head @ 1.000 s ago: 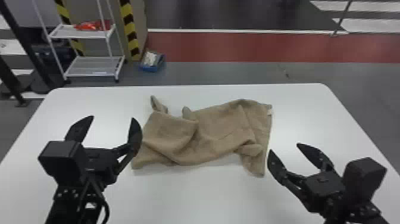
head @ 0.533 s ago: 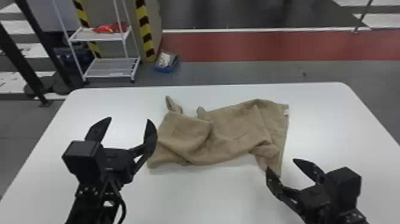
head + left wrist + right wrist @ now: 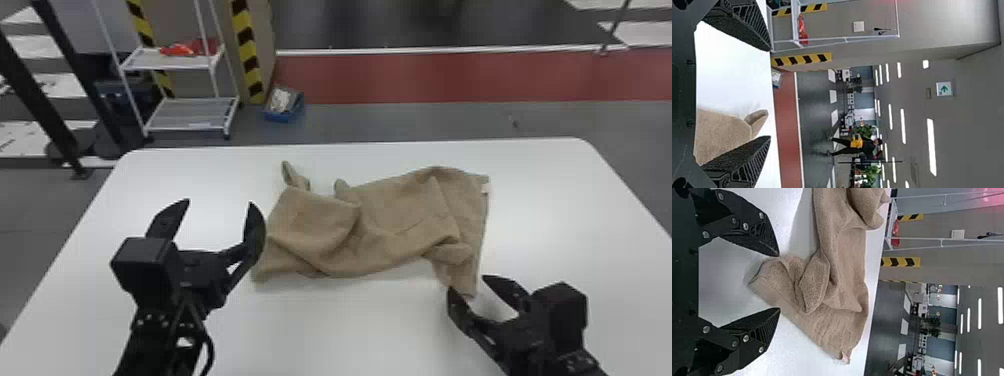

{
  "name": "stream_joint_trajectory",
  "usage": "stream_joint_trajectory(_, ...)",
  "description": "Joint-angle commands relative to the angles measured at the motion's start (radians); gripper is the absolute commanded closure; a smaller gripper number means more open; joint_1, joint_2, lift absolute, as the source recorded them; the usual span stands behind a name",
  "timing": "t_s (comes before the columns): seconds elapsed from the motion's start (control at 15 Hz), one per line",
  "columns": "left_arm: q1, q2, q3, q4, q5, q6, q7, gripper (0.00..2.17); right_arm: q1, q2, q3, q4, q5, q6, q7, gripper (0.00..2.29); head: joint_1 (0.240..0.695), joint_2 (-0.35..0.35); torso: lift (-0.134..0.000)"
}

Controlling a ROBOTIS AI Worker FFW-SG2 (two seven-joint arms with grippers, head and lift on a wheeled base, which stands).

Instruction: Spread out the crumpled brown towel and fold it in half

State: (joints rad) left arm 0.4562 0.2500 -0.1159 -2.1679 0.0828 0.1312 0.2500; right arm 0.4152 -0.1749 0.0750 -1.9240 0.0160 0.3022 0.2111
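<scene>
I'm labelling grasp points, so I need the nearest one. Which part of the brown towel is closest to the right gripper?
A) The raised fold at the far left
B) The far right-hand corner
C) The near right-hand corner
C: in the head view, the right gripper has its open fingers right by the near right-hand corner of the brown towel.

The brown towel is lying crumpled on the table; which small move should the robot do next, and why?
Probably the right pincer should ease down slightly and close on the near corner of the brown towel. The right wrist view shows that corner between its open fingers, and the towel lies in folds, so holding it there would likely help spreading.
</scene>
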Motion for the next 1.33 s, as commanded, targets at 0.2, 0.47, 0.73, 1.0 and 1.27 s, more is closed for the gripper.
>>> stream_joint_trajectory(0.2, -0.007, -0.002, -0.001, 0.008, 0.0, 0.0, 0.0, 0.09, -0.01, -0.002, 0.0, 0.003, 0.001, 0.029, 0.004, 0.65, 0.695, 0.06, -0.125)
stream_joint_trajectory(0.47, -0.01, -0.002, 0.001, 0.01, 0.002, 0.0, 0.0, 0.09, -0.018, -0.002, 0.0, 0.002, 0.009, 0.059, 0.004, 0.65, 0.695, 0.058, -0.125)
stream_joint_trajectory(0.73, -0.011, -0.002, -0.002, 0.01, 0.002, 0.0, 0.0, 0.09, -0.006, -0.003, -0.004, -0.021, 0.01, 0.081, 0.014, 1.21, 0.695, 0.058, -0.125)
stream_joint_trajectory(1.0, -0.008, 0.0, -0.005, -0.001, 0.0, 0.006, -0.002, 0.09, 0.033, -0.005, -0.057, -0.098, 0.001, 0.078, 0.016, 1.21, 0.695, 0.051, -0.125)
stream_joint_trajectory(1.27, 0.007, 0.0, -0.001, -0.021, -0.002, 0.006, -0.002, 0.09, 0.057, -0.002, -0.192, -0.156, -0.068, 0.078, 0.016, 1.21, 0.695, 0.001, -0.125)
